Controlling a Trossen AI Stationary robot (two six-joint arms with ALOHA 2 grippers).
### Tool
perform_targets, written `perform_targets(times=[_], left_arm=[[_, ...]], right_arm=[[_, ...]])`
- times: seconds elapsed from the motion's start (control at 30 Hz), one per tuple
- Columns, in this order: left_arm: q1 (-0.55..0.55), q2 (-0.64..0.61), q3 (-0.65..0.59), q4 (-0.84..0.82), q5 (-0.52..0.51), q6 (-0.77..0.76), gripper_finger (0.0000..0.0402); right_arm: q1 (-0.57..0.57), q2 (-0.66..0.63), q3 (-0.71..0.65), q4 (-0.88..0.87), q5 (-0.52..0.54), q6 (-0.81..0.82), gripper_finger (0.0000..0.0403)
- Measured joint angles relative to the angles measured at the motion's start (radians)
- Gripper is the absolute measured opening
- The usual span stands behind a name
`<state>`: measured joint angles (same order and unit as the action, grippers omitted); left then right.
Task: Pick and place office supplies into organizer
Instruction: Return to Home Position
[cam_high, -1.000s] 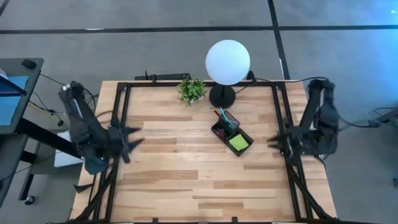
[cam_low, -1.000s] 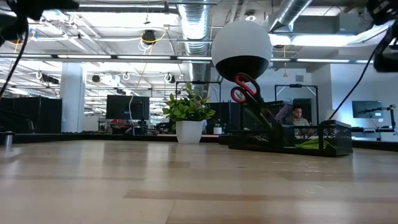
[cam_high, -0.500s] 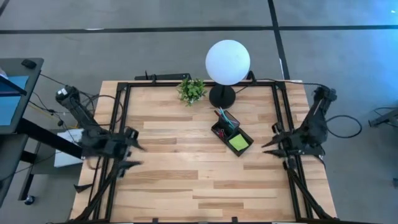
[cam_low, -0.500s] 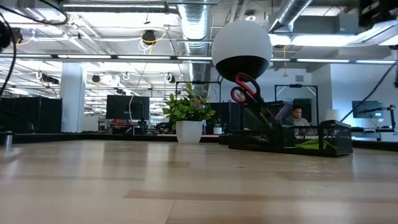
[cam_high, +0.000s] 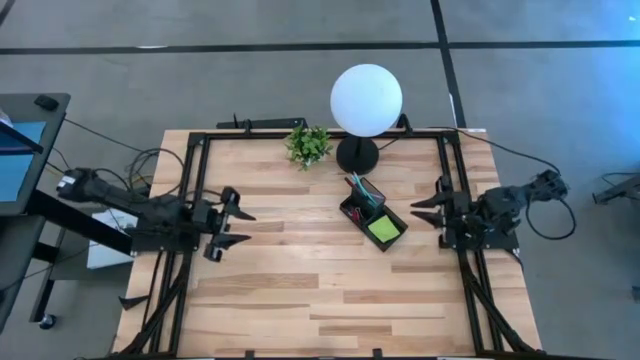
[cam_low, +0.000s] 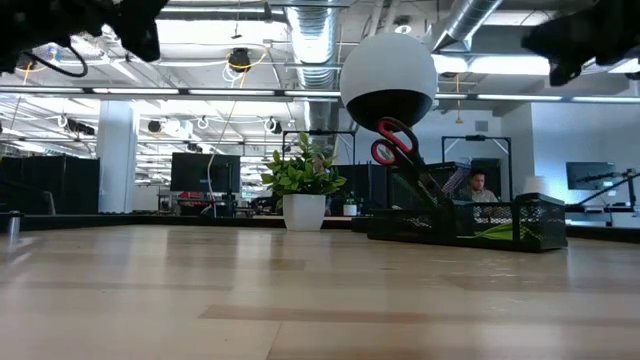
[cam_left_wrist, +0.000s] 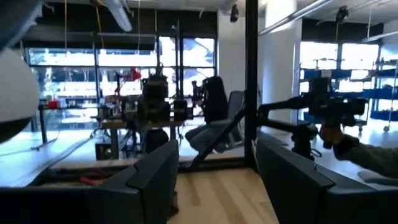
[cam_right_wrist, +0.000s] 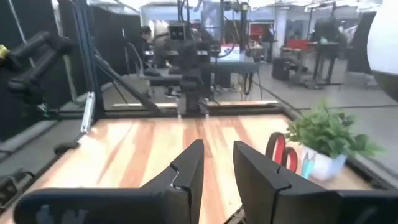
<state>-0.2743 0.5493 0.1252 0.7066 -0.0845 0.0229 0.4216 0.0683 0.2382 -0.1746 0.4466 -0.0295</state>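
Fingers (cam_left_wrist: 155, 180) apart on left gripper (cam_high: 243, 226), right gripper (cam_high: 424, 207), black organizer (cam_high: 347, 211) holding red-handled scissors (cam_low: 398, 143)

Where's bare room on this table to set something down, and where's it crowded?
Bare wood: the whole half opposite the lamp, and the stretch between the left gripper and the organizer. Crowded: the far middle, where plant, lamp and organizer cluster, near the right gripper.

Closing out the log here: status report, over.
Left gripper, right gripper at table's sides, fingers open, empty. Scissors, pens, sticky pad in organizer. Lamp, plant beside it, clear of arms.
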Motion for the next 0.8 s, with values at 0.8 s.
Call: perform_targets(times=[0.8], left_arm=[[0.066,0.007,-0.113,0.111,0.018,-0.008,0.0213]], right_arm=[[-0.071,-0.052,-0.228,0.238,-0.073,0.002,0.0081]])
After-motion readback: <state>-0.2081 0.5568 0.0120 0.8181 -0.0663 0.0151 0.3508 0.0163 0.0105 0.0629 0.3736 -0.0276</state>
